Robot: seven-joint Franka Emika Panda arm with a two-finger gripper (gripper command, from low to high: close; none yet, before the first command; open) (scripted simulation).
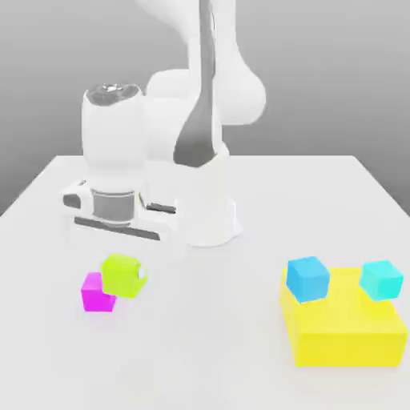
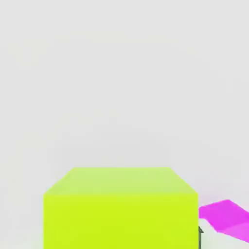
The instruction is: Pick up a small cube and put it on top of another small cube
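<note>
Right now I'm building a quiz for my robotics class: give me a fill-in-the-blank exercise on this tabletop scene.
1. The lime cube is held in the gripper near the ____ cube.
2. Two light-blue cubes rest on the large flat ____ block.
3. In the exterior view, the flat block lies to the ____ of the lime cube.
4. Everything but the lime cube stands on a ____ table.

Missing words: magenta; yellow; right; white

The white table (image 1: pixel 48 352) carries the magenta-pink cube (image 1: pixel 96 293) at the exterior view's left and the flat yellow block (image 1: pixel 344 332) at its right (the robot's base (image 1: pixel 210 215) stands behind).
</note>
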